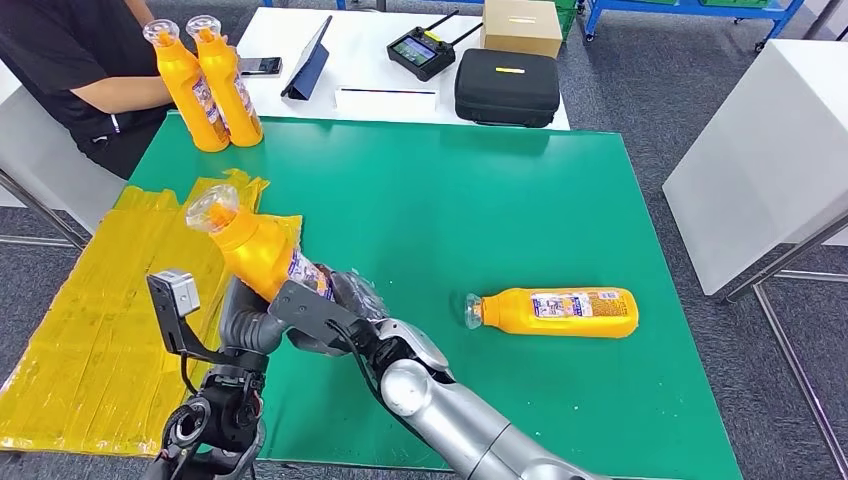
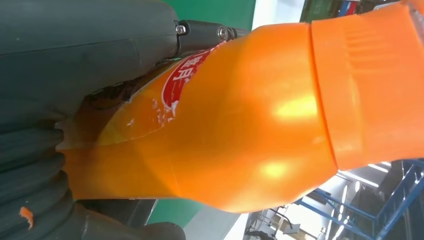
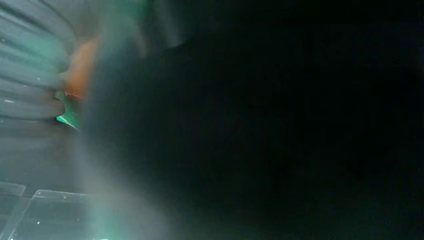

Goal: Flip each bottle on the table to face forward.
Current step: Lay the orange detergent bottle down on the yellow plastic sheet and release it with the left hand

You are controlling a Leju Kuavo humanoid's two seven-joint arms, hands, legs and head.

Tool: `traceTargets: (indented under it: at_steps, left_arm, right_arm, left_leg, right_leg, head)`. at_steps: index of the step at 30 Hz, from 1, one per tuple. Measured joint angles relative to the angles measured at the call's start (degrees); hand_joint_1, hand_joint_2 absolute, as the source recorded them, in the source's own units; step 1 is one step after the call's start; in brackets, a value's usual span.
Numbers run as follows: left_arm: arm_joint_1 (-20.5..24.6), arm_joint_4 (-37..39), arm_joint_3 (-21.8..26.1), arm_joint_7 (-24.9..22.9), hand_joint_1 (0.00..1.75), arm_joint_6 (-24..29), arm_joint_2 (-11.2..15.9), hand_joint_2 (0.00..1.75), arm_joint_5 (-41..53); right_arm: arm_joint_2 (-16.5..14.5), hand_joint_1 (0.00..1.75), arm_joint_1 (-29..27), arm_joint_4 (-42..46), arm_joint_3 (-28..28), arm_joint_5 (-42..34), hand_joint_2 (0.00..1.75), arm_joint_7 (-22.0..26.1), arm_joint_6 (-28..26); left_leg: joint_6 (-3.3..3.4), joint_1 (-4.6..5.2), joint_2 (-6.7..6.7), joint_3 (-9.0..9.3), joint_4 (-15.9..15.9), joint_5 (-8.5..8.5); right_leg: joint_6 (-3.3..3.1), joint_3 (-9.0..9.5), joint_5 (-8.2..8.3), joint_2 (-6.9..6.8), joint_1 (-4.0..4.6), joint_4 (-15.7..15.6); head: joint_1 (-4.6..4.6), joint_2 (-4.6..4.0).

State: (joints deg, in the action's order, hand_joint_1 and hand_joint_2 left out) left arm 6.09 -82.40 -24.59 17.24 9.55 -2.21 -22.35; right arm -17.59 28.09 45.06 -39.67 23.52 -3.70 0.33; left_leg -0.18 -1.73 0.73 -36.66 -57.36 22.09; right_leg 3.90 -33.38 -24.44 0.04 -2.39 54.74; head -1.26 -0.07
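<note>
My left hand [image 1: 262, 322] grips an orange bottle [image 1: 256, 248] and holds it tilted above the green table's [image 1: 480, 200] near left part, clear cap toward the far left. The left wrist view shows that bottle [image 2: 240, 125] close up against the grey hand [image 2: 75, 60]. My right hand [image 1: 350, 293] lies against the bottle's lower end; its fingers are hidden, and the right wrist view is dark and blurred. A second orange bottle [image 1: 556, 312] lies on its side right of centre, cap to the left. Two more orange bottles [image 1: 210, 85] stand upright at the far left corner.
A person [image 1: 80, 60] sits at the far left with an arm by the upright bottles. Yellow sheeting [image 1: 95, 320] drapes the table's left side. Behind stands a white table [image 1: 370, 45] with a tablet, controller [image 1: 420, 50], black case [image 1: 507, 86] and cardboard box. Another white table [image 1: 770, 150] stands right.
</note>
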Motion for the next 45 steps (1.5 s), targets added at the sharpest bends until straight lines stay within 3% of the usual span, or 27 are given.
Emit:
traceTargets:
  at_steps: [2, 20, 21, 24, 25, 31, 36, 45]
  left_arm:
    - [-0.42, -0.09, 0.30, -0.23, 1.75, 0.00, 0.00, 1.75, -0.26]
    - [-2.91, -3.22, 3.14, 0.80, 1.75, 2.17, -0.49, 1.75, 2.97]
    - [-2.95, -3.35, 3.22, 0.85, 1.75, 2.36, -0.54, 1.75, 3.29]
    - [-3.08, -3.77, 3.38, 1.42, 1.75, 3.27, -0.59, 1.75, 4.94]
    - [-3.11, -3.89, 3.45, 1.74, 1.75, 3.73, -0.59, 1.75, 5.98]
    - [-3.17, -4.42, 5.02, 4.23, 1.75, 9.82, -0.43, 1.75, 22.55]
    - [-2.82, -1.55, 11.39, 5.81, 1.75, 16.45, 0.74, 1.75, 42.99]
    - [-2.19, 3.96, 17.00, 5.67, 1.75, 19.21, 1.65, 1.75, 50.87]
  right_arm:
    - [-0.01, 1.75, 0.61, -0.52, -0.77, -0.05, 1.75, -0.23, -0.12]
    - [-0.81, 1.75, 4.71, -3.49, -7.24, -3.63, 1.75, -1.80, -2.07]
    - [-0.81, 1.34, 4.92, -3.67, -7.60, -4.11, 1.75, -1.78, -2.48]
    - [-0.96, 0.03, 5.46, -4.24, -8.31, -4.92, 0.44, -1.27, -3.75]
    - [-1.08, 0.00, 5.57, -4.43, -8.37, -4.98, 0.00, -1.08, -4.23]
    - [-0.91, 0.00, 5.83, -4.71, -6.23, -3.12, 0.00, 0.25, -5.50]
    - [2.30, 0.00, 3.53, 0.62, 0.76, 1.31, 0.00, 0.82, -3.74]
    - [4.84, 0.00, -0.61, 8.72, 7.95, 4.31, 0.00, 0.69, -2.34]
  left_leg:
    - [0.00, 0.00, 0.00, 0.00, 0.00, 0.00]
    - [0.00, -0.01, -0.01, 0.00, 0.00, 0.00]
    - [0.00, -0.01, -0.01, 0.00, 0.00, 0.00]
    - [0.00, -0.01, -0.01, 0.00, 0.00, 0.00]
    - [0.00, -0.01, -0.01, 0.00, 0.00, 0.00]
    - [0.00, -0.01, -0.01, 0.00, 0.00, 0.00]
    - [0.00, -0.01, -0.02, 0.01, 0.00, 0.00]
    - [0.00, -0.01, -0.02, 0.00, 0.00, 0.00]
  right_leg:
    - [0.00, 0.00, 0.00, 0.00, 0.00, 0.00]
    - [0.00, -0.03, 0.00, 0.01, 0.01, 0.00]
    - [0.00, -0.03, 0.01, 0.01, 0.02, 0.00]
    - [0.00, -0.02, 0.00, 0.01, 0.02, 0.01]
    - [0.00, -0.02, 0.00, 0.01, 0.02, 0.01]
    - [0.00, -0.03, 0.00, 0.00, 0.02, 0.00]
    - [0.00, 0.00, 0.01, -0.01, 0.01, 0.00]
    - [0.00, -0.04, 0.01, 0.00, 0.01, 0.00]
  head:
    - [0.00, 0.00]
    - [-0.01, 0.00]
    - [-0.01, 0.00]
    - [-0.01, 0.00]
    - [-0.01, 0.00]
    - [0.00, 0.00]
    - [0.01, 0.00]
    - [0.00, 0.00]
